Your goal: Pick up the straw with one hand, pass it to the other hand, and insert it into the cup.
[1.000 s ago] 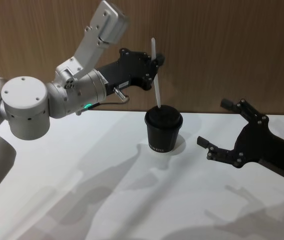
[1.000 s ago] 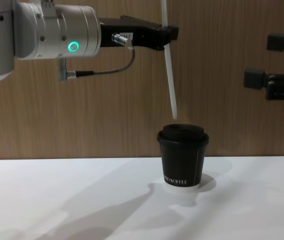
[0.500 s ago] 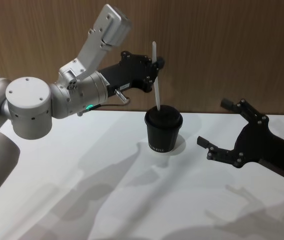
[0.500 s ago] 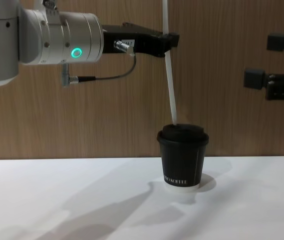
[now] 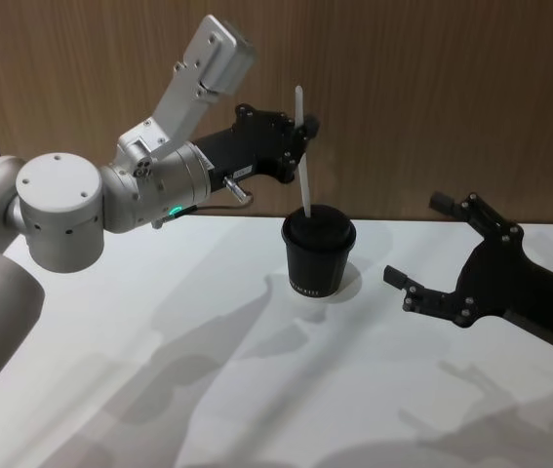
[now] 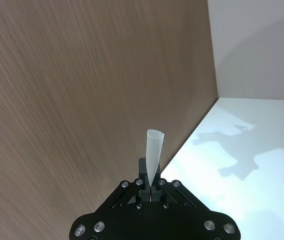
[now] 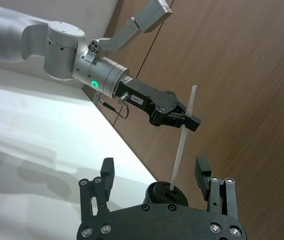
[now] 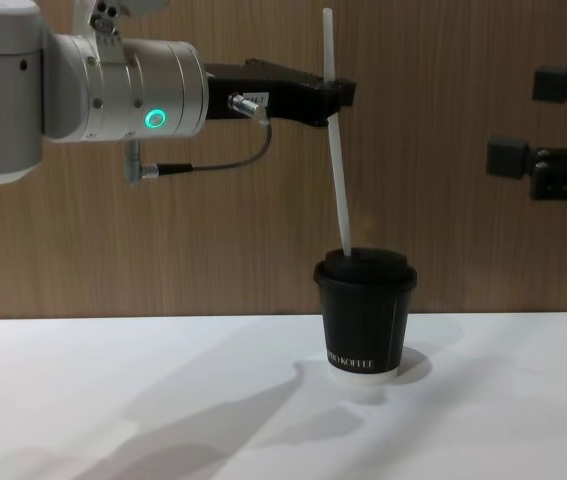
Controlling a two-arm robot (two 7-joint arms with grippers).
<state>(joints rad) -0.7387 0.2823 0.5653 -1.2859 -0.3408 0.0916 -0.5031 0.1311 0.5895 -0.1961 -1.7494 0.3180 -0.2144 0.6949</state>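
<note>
My left gripper [image 5: 302, 132], black with a silver wrist and green ring light, is shut on the white straw [image 5: 304, 180] about a third of the way down it. The straw [image 8: 337, 170] stands nearly upright, leaning slightly. Its lower tip meets the domed lid of the black cup [image 8: 365, 318]; how deep it goes I cannot tell. The cup [image 5: 319, 255] stands upright at the back of the white table. My all-black right gripper [image 5: 415, 239] hovers open to the right of the cup, holding nothing. In the right wrist view the straw [image 7: 182, 145] and cup [image 7: 166, 194] lie ahead of the right gripper [image 7: 154, 172].
A wooden wall [image 5: 432, 97] stands close behind the cup and the left gripper. The white table [image 5: 159, 341] stretches bare toward me, with only arm shadows on it.
The left gripper has lowered the straw. Its tip hung just above the lid one second ago and now rests at the lid. The right gripper has stayed put.
</note>
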